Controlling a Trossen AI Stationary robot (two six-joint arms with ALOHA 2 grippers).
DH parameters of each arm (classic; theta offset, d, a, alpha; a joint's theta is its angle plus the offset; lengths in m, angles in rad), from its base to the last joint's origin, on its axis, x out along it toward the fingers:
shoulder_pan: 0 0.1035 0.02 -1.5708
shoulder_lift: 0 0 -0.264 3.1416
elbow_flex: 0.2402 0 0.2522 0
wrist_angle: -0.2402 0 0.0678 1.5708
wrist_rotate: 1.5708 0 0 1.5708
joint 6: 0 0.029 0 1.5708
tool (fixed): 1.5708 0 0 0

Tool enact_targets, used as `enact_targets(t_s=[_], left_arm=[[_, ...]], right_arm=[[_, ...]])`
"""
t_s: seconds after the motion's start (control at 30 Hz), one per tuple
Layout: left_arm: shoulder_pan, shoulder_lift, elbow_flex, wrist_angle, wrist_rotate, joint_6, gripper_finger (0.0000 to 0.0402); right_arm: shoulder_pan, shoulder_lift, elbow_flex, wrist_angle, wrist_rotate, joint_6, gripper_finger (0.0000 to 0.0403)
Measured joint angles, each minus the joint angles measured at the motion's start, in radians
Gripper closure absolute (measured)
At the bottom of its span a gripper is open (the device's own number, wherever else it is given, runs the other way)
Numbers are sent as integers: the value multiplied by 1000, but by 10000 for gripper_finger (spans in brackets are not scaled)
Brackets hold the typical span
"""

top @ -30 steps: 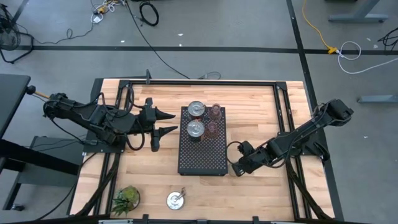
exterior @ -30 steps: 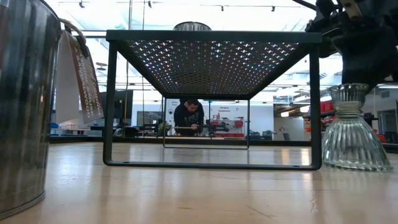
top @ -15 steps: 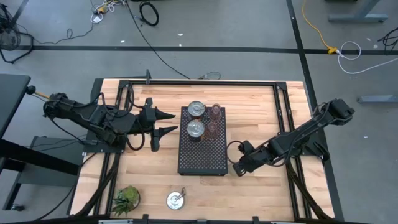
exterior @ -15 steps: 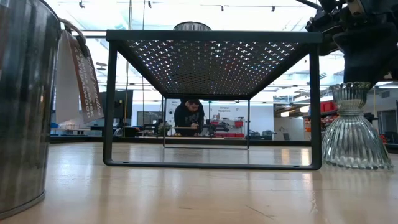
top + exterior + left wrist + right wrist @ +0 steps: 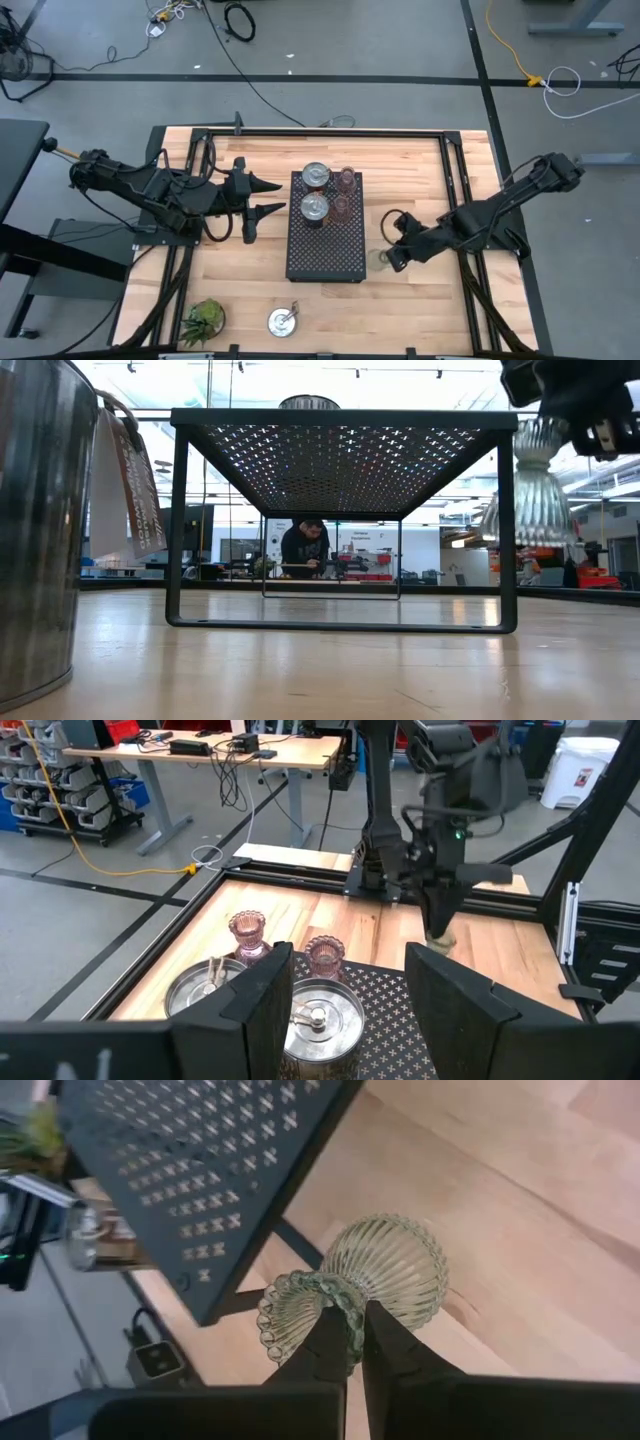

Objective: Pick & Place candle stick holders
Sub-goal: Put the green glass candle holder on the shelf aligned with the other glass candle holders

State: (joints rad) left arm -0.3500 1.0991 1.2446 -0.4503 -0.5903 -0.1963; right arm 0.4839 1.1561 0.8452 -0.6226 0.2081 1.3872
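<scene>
My right gripper [image 5: 388,258] is shut on the olive-green ribbed glass candle holder [image 5: 377,261], in the air just right of the black perforated tray [image 5: 325,250]. The low view shows the holder [image 5: 540,495] hanging clear of the table. On the tray stand two silvery holders [image 5: 316,176] [image 5: 315,208] and two pink glass ones [image 5: 347,180] [image 5: 342,207]. A third silvery holder [image 5: 283,321] stands on the table near the front edge. My left gripper [image 5: 250,205] is open and empty, left of the tray. My right gripper pinches the scalloped rim of the holder's cup [image 5: 340,1302] between its two fingers. One finger [image 5: 328,1342] lies over the cup's opening, the other [image 5: 388,1348] outside it. The fingers come from above. The holder hangs upright, bell-shaped foot [image 5: 540,510] down, lifted clear.
A spiky green plant [image 5: 203,320] stands at the table's near left corner. The tray is a raised stand on thin legs [image 5: 178,530]. The silvery holder with its tag [image 5: 40,530] fills the low view's left. Bare wood [image 5: 420,310] lies right of and in front of the tray.
My right gripper, shut on the green glass holder, has gone up and a little toward the table's far right. The holder stood on the table a second ago and now hangs upright, lifted clear.
</scene>
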Motion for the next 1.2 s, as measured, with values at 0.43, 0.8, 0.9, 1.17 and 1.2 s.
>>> enact_targets(t_s=[0.43, 0.8, 0.9, 1.17, 1.2], left_arm=[[0, 0, 0, 1, -2, -1, 204], [0, 0, 0, 2, -98, -2, 204], [0, 0, 0, 9, -105, -2, 204], [0, 0, 0, 12, -124, -1, 204], [0, 0, 0, 12, -128, -1, 204]], right_arm=[[-26, -209, 2, -100, -15, -66, 402], [-64, -228, 222, -158, 21, -267, 402], [-82, -205, 276, -165, 18, -306, 402], [-125, -28, 411, -167, -160, -382, 402], [-130, -1, 439, -166, -174, -399, 402]])
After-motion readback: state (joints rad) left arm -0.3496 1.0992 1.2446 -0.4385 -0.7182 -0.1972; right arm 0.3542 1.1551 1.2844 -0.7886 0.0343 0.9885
